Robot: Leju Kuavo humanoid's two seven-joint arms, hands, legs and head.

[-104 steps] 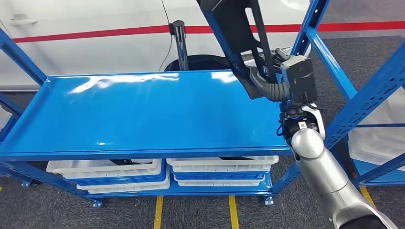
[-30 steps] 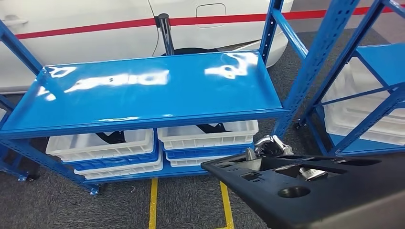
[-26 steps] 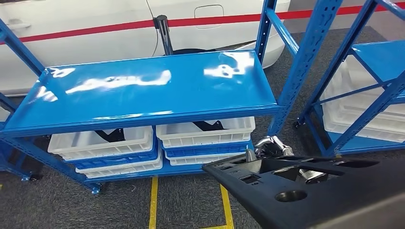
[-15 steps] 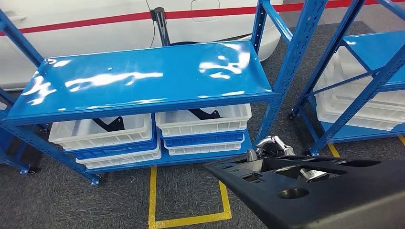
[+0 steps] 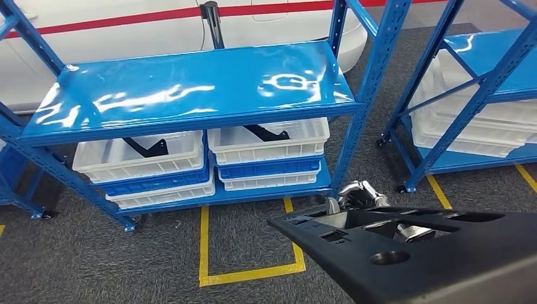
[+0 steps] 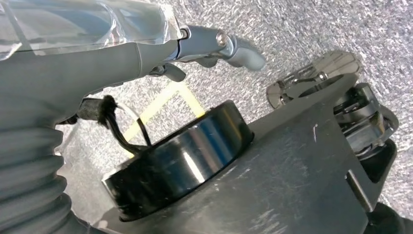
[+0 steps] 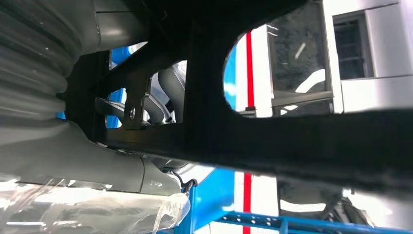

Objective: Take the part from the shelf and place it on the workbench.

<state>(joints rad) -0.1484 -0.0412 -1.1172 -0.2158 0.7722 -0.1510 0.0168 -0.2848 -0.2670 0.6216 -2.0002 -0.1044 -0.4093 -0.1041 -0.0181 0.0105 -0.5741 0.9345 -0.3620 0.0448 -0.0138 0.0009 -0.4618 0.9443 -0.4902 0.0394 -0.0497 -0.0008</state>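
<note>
Carrying step: the black part [image 5: 430, 259] is off the blue shelf [image 5: 190, 88], right hand [image 7: 160, 100] clamped through it, left hand [image 6: 214, 48] fingers indeterminate; next, find the workbench.

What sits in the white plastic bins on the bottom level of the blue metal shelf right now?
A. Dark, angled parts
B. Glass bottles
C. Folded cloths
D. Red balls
A: in the head view, black angled parts lie inside the white plastic bins on the bottom level of the blue metal shelf.
</note>
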